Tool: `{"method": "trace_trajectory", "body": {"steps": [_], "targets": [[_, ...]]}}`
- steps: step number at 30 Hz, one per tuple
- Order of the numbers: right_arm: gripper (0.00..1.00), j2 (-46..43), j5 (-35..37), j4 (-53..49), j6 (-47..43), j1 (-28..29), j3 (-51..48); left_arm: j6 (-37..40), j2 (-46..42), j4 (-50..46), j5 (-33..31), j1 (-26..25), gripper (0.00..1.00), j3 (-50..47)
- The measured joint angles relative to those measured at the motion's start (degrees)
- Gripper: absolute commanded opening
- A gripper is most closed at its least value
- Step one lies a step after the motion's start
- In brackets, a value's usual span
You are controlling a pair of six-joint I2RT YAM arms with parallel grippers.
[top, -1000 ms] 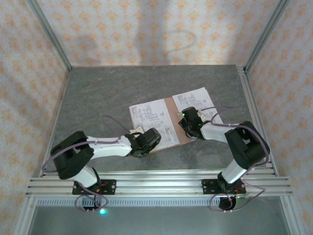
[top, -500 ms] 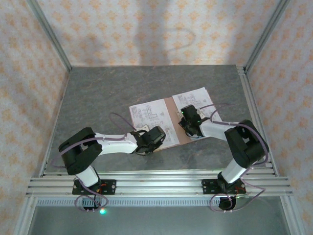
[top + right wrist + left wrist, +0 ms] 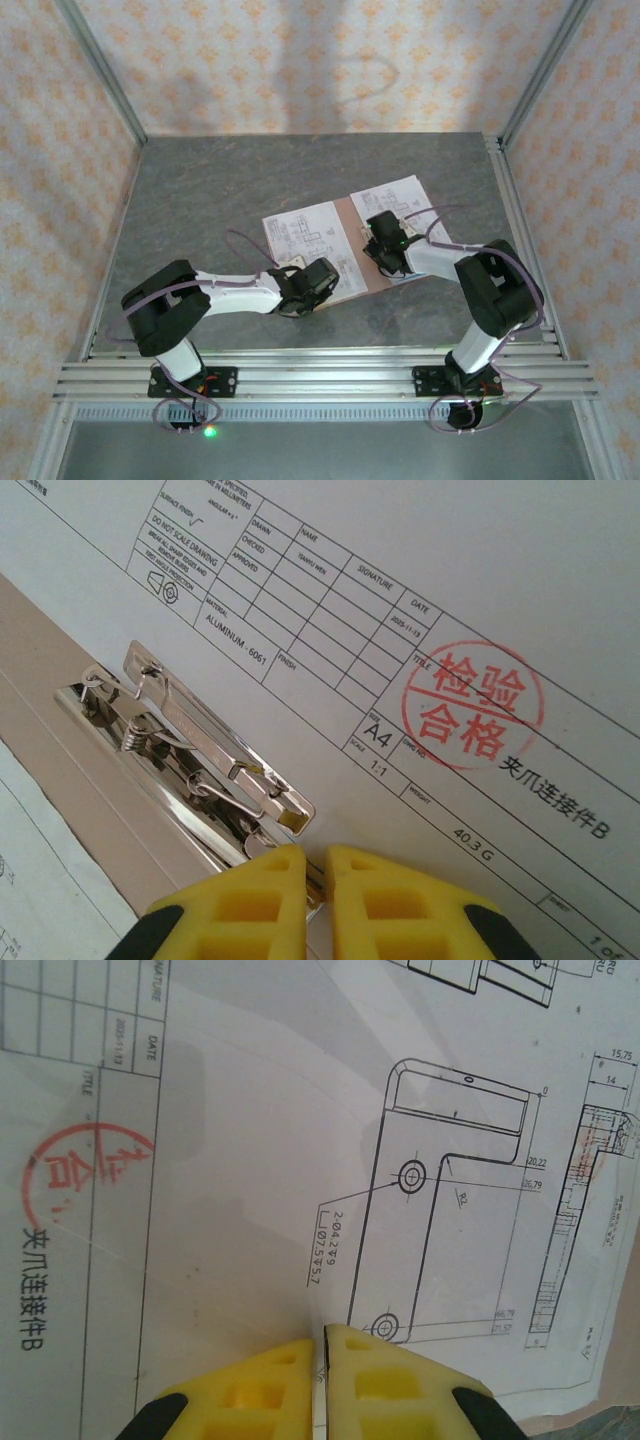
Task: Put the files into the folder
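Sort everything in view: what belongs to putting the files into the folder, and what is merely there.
For the job:
- left printed sheet
- right printed sheet
- folder
- metal clip
- left claw, slightly open
- right claw, slightly open

Not part of it:
- table
- aluminium rail
- patterned walls

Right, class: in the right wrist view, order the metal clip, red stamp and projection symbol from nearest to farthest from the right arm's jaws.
1. metal clip, lower left on the folder.
2. red stamp, right of centre on the white sheet.
3. projection symbol, upper left of that sheet.
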Motion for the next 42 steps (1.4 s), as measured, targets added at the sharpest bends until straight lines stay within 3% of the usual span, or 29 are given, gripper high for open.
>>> {"method": "trace_trajectory", "body": {"steps": [4, 8, 18, 20, 25, 27, 29, 32, 34, 37, 42], "targets": [[0.19, -0.7, -0.24, 1.31, -0.22, -0.02, -0.83, 0.35, 0.0, 0.0, 0.04, 0.35, 0.1, 0.0], [0.34, -2.67, -1.62, 1.99, -1.2, -0.33, -0.96, 0.9, 0.04, 0.0, 0.04, 1.01, 0.1, -0.02], [0.5, -8.2, -8.9, -11.41, -5.03, -0.66, 2.21, 1.16, -1.05, 0.7, -0.35, 1.66, 0.1, -1.88], [0.48, -10.86, -9.79, -12.46, -5.07, -0.66, 2.21, 1.14, -1.92, 1.18, -0.44, 1.92, 0.1, -3.04], [0.25, -16.15, -11.52, -11.45, -4.11, -0.59, -0.24, 1.2, -4.11, 1.84, -0.63, 2.27, 0.11, -5.51], [0.19, -17.77, -11.93, -10.34, -2.95, -0.31, -3.58, 1.4, -5.35, 1.62, -0.72, 2.27, 0.15, -6.49], [0.12, -18.36, -12.2, -9.75, -2.01, 0.52, -6.93, 2.62, -7.04, 0.9, -0.85, 2.27, 0.29, -7.28], [0.09, -18.21, -12.24, -9.81, -0.98, 2.75, -8.92, 4.94, -10.82, -1.81, -1.27, 2.27, 0.46, -7.63], [0.09, -17.86, -12.11, -9.53, -0.72, 4.28, -8.68, 6.29, -14.21, -3.91, -1.99, 2.38, 0.5, -7.56], [0.08, -16.96, -12.04, -9.11, -0.7, 6.19, -7.74, 8.92, -19.47, -6.88, -2.19, 3.89, 0.51, -7.52], [0.05, -14.4, -11.63, -8.63, -0.55, 8.48, -5.62, 13.38, -24.35, -7.87, 0.2, 11.45, 0.51, -9.73]]}}
